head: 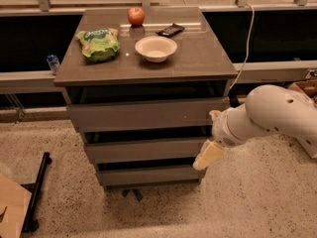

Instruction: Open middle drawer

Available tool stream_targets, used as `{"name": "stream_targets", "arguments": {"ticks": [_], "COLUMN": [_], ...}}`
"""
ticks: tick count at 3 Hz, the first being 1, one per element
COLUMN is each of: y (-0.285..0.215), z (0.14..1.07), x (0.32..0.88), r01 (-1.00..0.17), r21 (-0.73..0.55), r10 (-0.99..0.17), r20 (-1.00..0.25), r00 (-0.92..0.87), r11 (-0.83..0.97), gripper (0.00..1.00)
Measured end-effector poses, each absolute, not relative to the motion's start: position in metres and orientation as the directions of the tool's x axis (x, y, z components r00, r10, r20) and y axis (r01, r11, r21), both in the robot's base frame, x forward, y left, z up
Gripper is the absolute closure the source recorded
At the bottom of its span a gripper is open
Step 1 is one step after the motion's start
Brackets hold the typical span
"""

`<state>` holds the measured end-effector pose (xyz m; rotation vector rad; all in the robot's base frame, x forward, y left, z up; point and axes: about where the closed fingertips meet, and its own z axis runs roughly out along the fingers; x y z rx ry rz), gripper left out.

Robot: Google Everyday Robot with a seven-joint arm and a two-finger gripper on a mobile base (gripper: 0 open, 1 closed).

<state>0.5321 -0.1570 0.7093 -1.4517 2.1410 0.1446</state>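
The grey-brown cabinet point(143, 63) has three flat handleless drawer fronts stepped inward from top to bottom. The middle drawer point(143, 150) is the medium-height front between the taller top front point(143, 115) and the narrowest bottom front point(148, 175). It sits closed, in line with the stepped stack. My gripper point(208, 155), cream-coloured on a white arm point(272, 113), is at the right end of the middle drawer front, close to its right edge. Whether it touches the front does not show.
On the cabinet top are a red apple point(136, 16), a green chip bag point(99, 43), a white bowl point(156, 48) and a dark snack bar point(170, 30). A water bottle point(53, 63) stands on the ledge at left. A black stand point(34, 192) and cardboard point(10, 212) lie on the floor at left.
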Motion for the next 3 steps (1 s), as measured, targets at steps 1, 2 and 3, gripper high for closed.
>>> {"name": "stream_targets", "arguments": {"ticks": [1, 2, 3], "y": [-0.153, -0.151, -0.148], "z": [0.676, 0.632, 0.595], "x": [0.546, 0.560, 0.576], "r01": [-0.889, -0.895, -0.899], "r21": [-0.170, -0.114, -0.067], "r10": [-0.795, -0.760, -0.728], "r20": [-0.539, -0.581, -0.614], "r00": [-0.277, -0.291, -0.304], "r11": [0.425, 0.430, 0.432], "gripper": [0.00, 0.00, 0.00]}}
